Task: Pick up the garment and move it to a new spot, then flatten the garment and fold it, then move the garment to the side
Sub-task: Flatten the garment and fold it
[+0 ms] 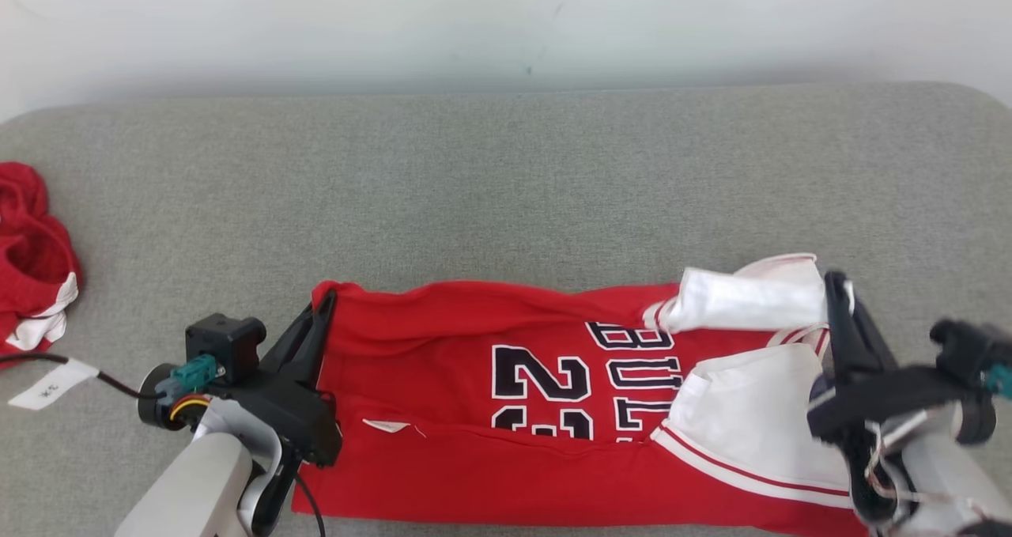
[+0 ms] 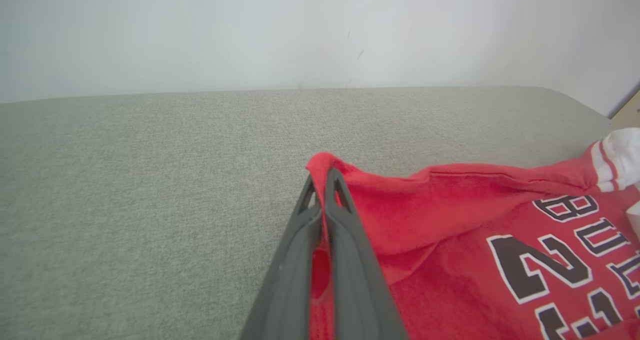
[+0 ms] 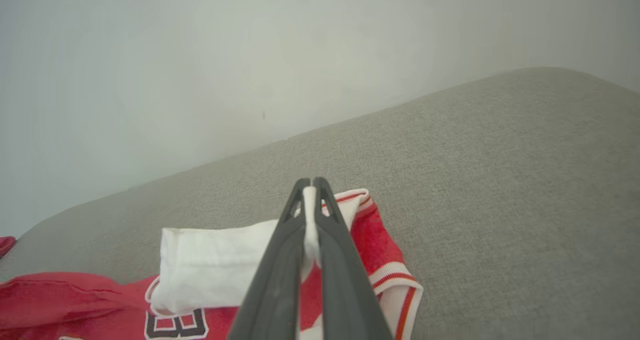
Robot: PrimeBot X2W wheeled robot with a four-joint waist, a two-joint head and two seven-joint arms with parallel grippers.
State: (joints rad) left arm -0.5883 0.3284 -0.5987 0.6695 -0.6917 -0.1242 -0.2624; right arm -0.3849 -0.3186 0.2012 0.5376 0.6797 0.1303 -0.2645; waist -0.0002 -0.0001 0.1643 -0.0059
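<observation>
Slippage worries us: jaws of the left gripper (image 1: 324,304) pinch a hem corner of the red Bulls jersey (image 1: 474,339), the right gripper (image 1: 838,280) a thin white edge. It lies on the grey counter (image 1: 506,189); uneven pulling could free either or skew the fold.

Head camera up high, looking forward and down across the grey pad (image 1: 506,189) to the wall (image 1: 506,23). Both wrist cameras ride low and close, sighting along their fingers (image 2: 350,260) at that wall; all three share the jersey (image 1: 443,339).
</observation>
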